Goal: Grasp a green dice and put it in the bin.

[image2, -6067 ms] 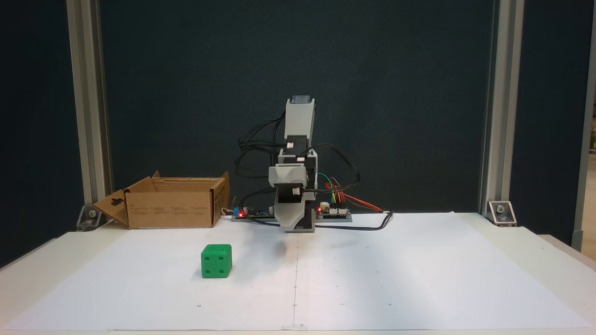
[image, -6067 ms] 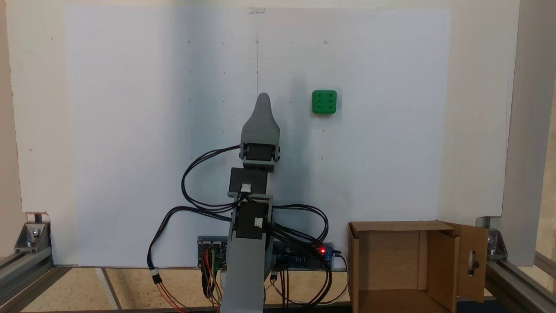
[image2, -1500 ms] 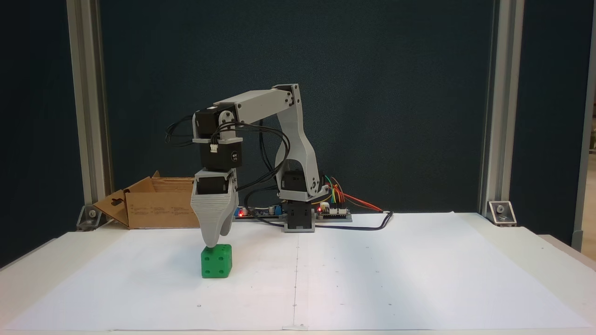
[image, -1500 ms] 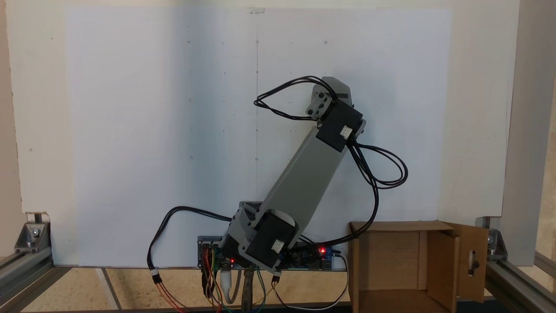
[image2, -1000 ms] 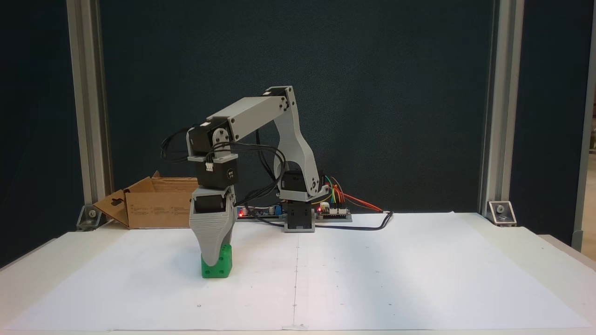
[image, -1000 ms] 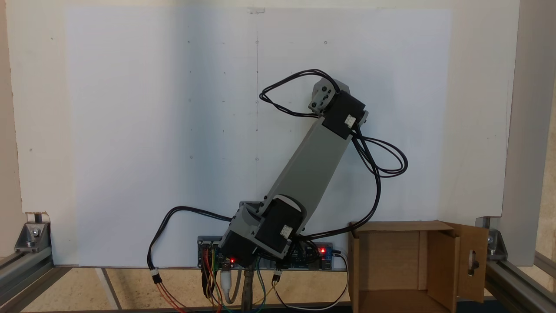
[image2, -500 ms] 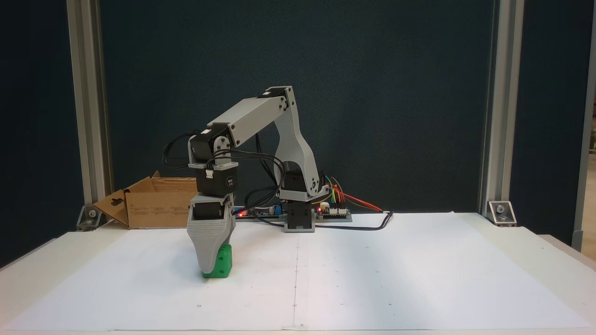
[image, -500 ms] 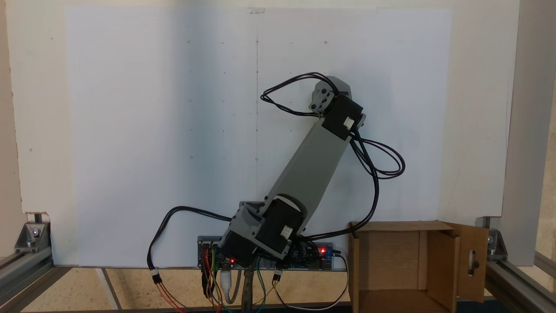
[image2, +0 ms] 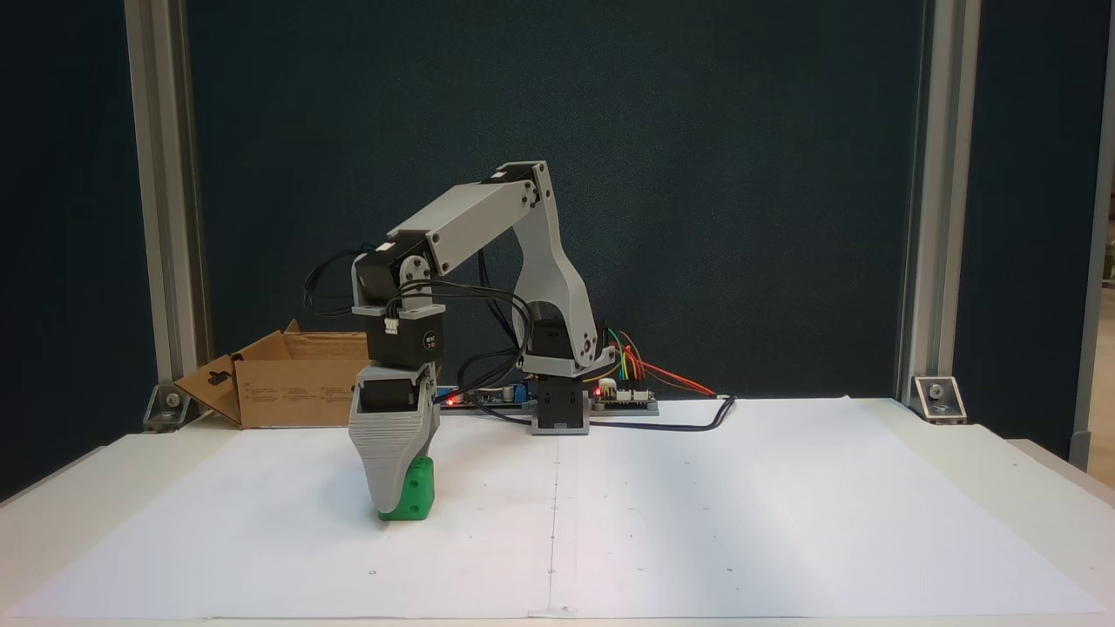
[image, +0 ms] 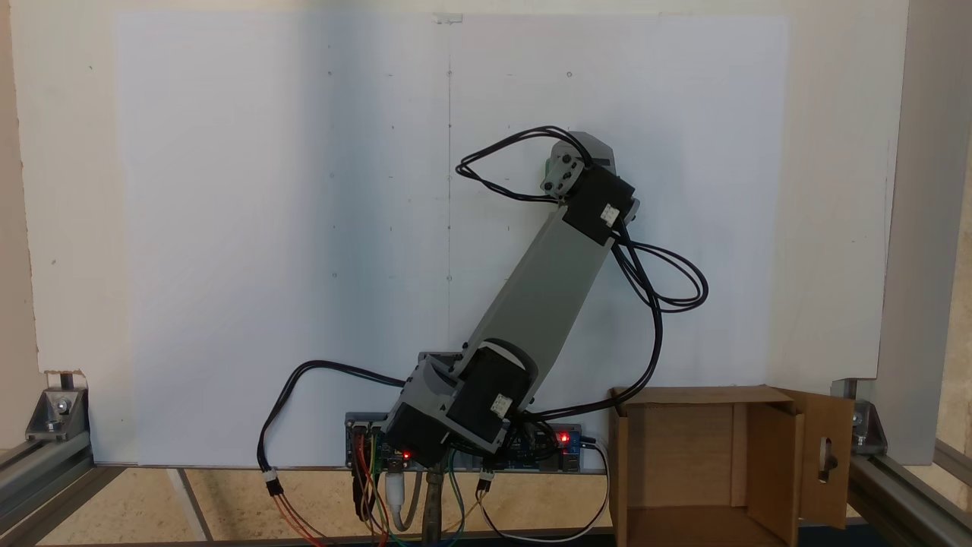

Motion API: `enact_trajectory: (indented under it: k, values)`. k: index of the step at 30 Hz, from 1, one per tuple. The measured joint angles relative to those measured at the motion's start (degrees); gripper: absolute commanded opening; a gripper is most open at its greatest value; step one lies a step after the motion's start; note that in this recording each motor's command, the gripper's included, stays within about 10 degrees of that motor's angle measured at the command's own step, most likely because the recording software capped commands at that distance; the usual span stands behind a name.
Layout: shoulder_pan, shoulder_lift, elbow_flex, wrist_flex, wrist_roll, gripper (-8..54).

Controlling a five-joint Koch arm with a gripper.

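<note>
The green dice (image2: pixel 419 493) rests on the white paper at the left of the front fixed view. My gripper (image2: pixel 389 505) points straight down at it, its tip near the paper. One grey jaw covers the dice's left part; the other jaw is hidden behind, so the gap between them cannot be read. From above, the wrist (image: pixel 583 173) hides the dice. The bin (image2: pixel 296 392), a brown cardboard box with an open flap, stands behind the gripper to the left, and at the lower right seen from above, the bin (image: pixel 699 394).
White paper (image2: pixel 697 522) covers the table. The arm's base and circuit boards (image2: pixel 610 396) with wires sit at the back centre. Aluminium posts (image2: pixel 165 218) stand at both back corners. Cable loops (image: pixel 668 281) hang beside the forearm.
The arm unfolded from its rest pose and reached to the dice. Over the last 1.5 s the gripper came down from above the dice to around it; it has hardly moved since.
</note>
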Motion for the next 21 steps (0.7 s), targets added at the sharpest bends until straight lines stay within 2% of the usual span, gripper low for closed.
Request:
enact_trajectory:
  k: [21]
  values:
    - [-1.14, 0.0, 0.09, 0.0, 0.0, 39.7]
